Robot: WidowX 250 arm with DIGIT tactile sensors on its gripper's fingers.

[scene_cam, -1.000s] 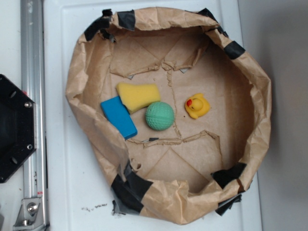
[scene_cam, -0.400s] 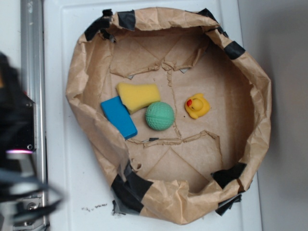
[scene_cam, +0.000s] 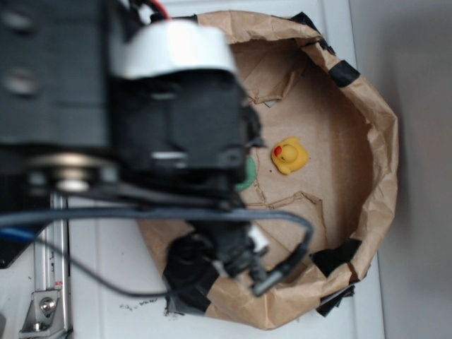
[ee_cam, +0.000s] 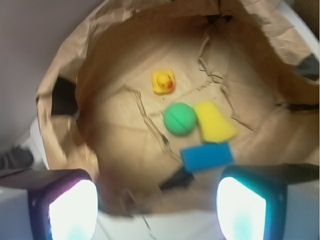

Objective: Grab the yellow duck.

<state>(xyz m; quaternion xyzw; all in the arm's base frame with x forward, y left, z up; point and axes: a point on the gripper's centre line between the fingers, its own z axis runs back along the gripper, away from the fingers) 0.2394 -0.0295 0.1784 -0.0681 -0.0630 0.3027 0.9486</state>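
The pincer shows in our wrist view as two blurred fingers at the bottom corners, standing wide apart with nothing between them. Through the gap we look down into the paper bowl, and the pincer sits above its near rim, well apart from everything inside.

In the wrist view the duck sits on the brown paper floor towards the far side, its red beak turned toward us. Just in front of it lies the green ball, near but not touching as far as we can tell. The yellow sponge lies right against the ball on its right, and the blue block lies in front of the sponge, closest to the pincer.

In the outside view the arm fills the left and middle of the picture, a black blurred mass with a white cap, and cables loop below it. It hides the sponge and the block. We see only a sliver of the ball at its edge. The duck stands clear on the paper, to the right of the arm, untouched. The bowl is crumpled brown paper patched with black tape, standing on a white surface.
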